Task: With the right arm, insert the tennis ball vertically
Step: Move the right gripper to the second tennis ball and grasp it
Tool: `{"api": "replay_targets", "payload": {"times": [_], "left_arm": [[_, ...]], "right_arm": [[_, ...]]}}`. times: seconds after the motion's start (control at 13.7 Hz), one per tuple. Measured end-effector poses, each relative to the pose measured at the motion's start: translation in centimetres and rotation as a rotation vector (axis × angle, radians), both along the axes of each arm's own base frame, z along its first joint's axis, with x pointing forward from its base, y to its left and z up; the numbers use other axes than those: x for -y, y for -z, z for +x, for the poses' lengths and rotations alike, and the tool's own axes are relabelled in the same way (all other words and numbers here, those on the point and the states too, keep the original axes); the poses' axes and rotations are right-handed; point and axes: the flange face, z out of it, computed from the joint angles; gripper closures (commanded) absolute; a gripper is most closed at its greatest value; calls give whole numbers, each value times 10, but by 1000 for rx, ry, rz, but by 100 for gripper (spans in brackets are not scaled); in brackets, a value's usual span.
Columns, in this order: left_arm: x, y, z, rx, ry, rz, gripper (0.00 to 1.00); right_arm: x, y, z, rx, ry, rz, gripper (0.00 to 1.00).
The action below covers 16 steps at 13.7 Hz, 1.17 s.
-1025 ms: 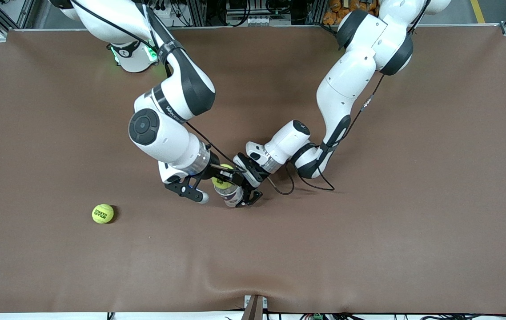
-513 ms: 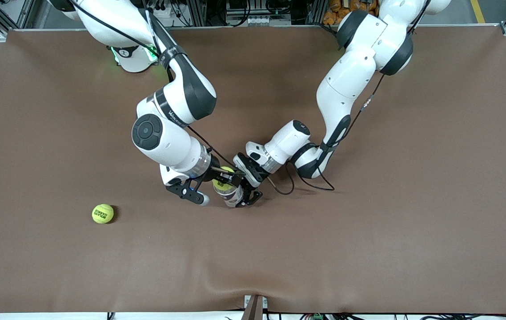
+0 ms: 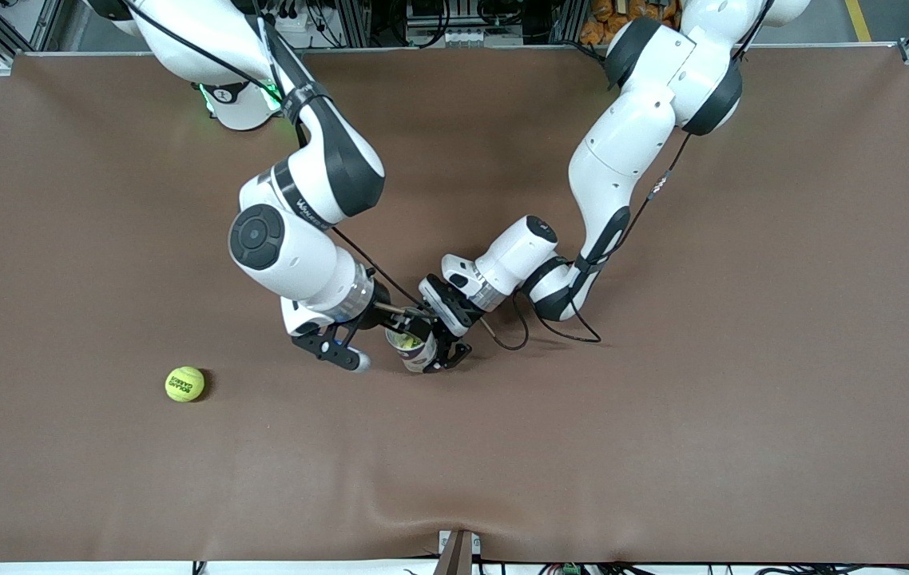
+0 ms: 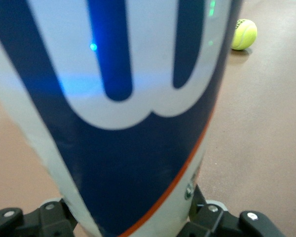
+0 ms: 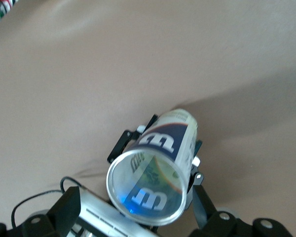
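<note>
From the front: my right gripper (image 3: 375,335), fingers spread and empty, sits beside the can (image 3: 414,351); the tennis ball (image 3: 405,341) it held a second ago now sits in the can's mouth (insertion looks done). My left gripper (image 3: 442,351) clamps the can. A spare ball (image 3: 184,384) lies well apart.

Left wrist: the can's label (image 4: 133,98) fills the frame.

Right wrist: the can's open rim (image 5: 147,190) gapes.

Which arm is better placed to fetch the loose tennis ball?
Right: right gripper is open, and the tennis ball lies toward that arm's end; left gripper holds the can.
</note>
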Motion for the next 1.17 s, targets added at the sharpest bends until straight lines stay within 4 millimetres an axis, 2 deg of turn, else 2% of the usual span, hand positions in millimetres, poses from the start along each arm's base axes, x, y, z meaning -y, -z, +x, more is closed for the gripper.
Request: {"api": "replay_targets", "payload": {"times": [0.15,0.44,0.59,0.66,0.88,1.03,1.17], "left_arm": [[0,0,0,0,0,0,16],[0,0,0,0,0,0,16],[0,0,0,0,0,0,16],[0,0,0,0,0,0,16],[0,0,0,0,-1,0,16],[0,0,0,0,-1,0,16],[0,0,0,0,-1,0,16]], "right_arm": [[42,-6,15,-43,13,-32,0],[185,-16,49,-70,-151,-109,0],[241,-7,60,-43,-278,-130,0],[262,3,63,-37,-349,-154,0],[317,51,71,-53,-536,-212,0],[344,78,78,-23,-659,-221,0],[367,97,83,25,-796,-237,0]]}}
